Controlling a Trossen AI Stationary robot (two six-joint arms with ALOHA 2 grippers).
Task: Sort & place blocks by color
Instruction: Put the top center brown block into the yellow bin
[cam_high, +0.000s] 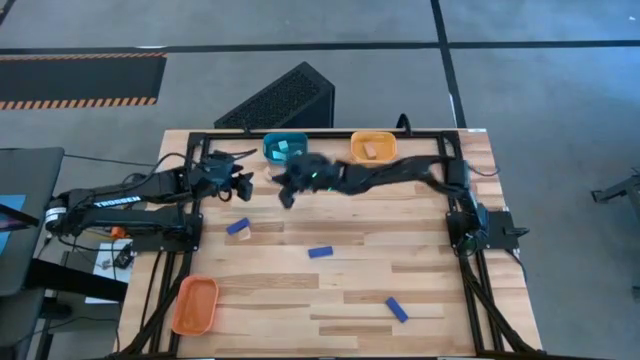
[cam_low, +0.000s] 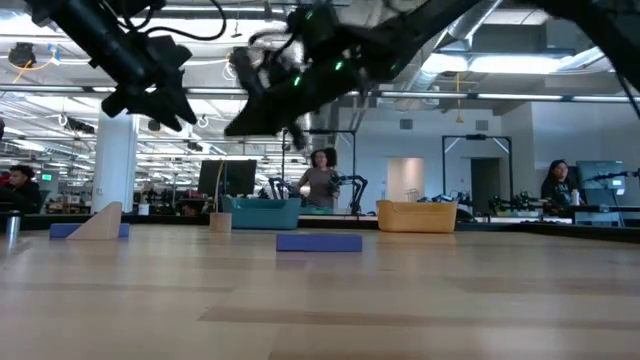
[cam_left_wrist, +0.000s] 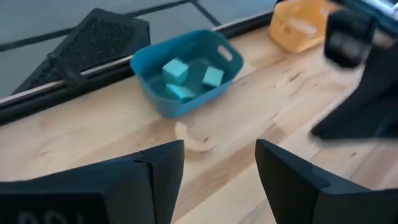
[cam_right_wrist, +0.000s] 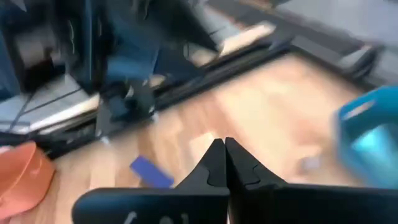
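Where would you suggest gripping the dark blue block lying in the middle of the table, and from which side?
Probably the dark blue block is best taken from straight above, across its two long sides at mid-length. It lies flat with bare wood all round, its length running across the table. The left gripper is open; the right gripper is shut.

The high view looks straight down on the whole desk (cam_high: 330, 280) from far above. The low view sits at desk-top level and faces across the wood into the room behind, with a blue block (cam_low: 319, 242) close ahead. The left wrist view looks past its own fingers (cam_left_wrist: 283, 180) at the teal tray (cam_left_wrist: 186, 71), which the high and low views also share. The right wrist view looks slantwise across the table toward the left arm.
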